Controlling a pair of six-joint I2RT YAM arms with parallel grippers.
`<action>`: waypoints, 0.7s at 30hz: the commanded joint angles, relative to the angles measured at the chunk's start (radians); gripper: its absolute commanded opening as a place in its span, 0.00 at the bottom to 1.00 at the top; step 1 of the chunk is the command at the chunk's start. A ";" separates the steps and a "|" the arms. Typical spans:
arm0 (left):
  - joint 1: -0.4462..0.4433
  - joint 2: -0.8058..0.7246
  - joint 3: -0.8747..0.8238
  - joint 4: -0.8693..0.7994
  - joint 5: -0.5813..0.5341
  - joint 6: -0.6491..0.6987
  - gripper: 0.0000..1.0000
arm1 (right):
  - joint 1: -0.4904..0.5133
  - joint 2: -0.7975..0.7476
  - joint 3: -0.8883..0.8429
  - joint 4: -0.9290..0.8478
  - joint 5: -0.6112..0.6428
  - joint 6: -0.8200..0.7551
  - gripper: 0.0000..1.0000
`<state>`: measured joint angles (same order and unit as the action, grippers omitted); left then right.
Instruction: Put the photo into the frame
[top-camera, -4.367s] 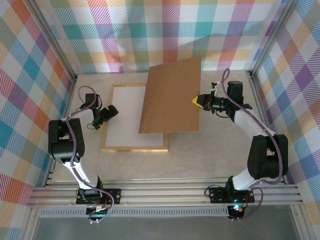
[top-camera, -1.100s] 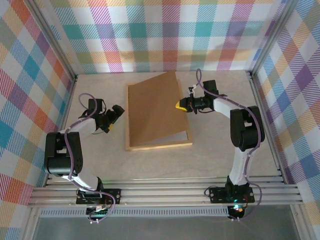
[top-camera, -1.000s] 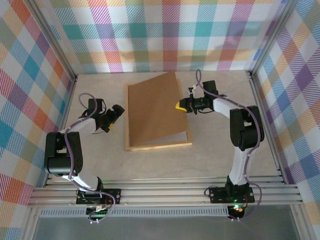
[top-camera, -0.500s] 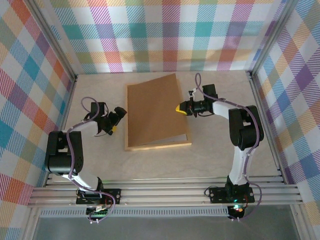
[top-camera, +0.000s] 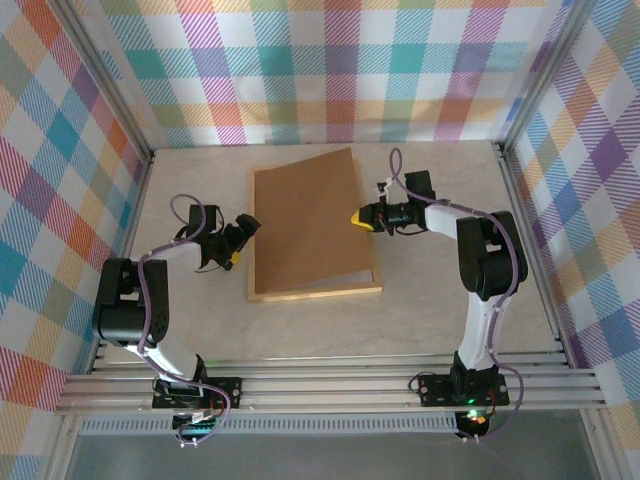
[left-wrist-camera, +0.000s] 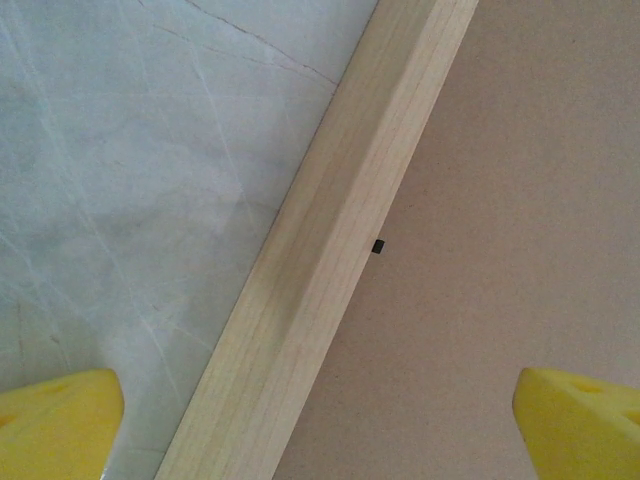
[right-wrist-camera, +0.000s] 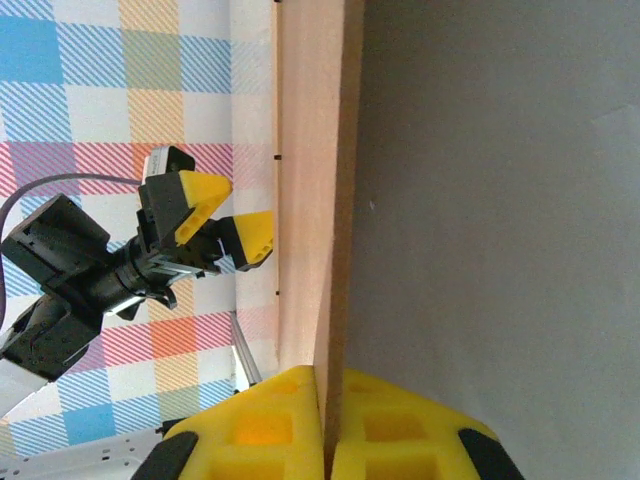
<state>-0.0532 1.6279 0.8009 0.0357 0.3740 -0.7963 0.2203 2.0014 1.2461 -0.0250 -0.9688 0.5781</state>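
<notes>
Shows a large rectangular frame of thin light golden wood lying flat on a pale marbled table, long axis running from the arm bases toward the plaid back wall, slightly skewed. Carries within the frame a brown rectangular backing board, left edge down beside the frame's left rail, right edge raised, exposing a white strip beneath. Pinches that raised edge between the closed yellow pads of the right gripper. Sets the left gripper, spread wide and empty, astride the frame's left rail, one pad over the table, the other over the backing board.
</notes>
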 joint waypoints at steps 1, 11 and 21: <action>-0.011 0.011 -0.001 0.012 0.006 -0.004 1.00 | 0.015 -0.006 0.034 -0.025 0.058 -0.080 0.00; -0.013 0.013 0.005 0.009 0.009 -0.001 1.00 | 0.015 -0.016 -0.001 0.025 0.086 -0.086 0.00; -0.014 0.016 0.010 0.005 0.011 -0.001 1.00 | 0.016 -0.053 -0.025 0.074 0.107 -0.087 0.00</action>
<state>-0.0578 1.6333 0.8009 0.0368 0.3771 -0.7963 0.2222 1.9980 1.2354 -0.0051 -0.9413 0.5598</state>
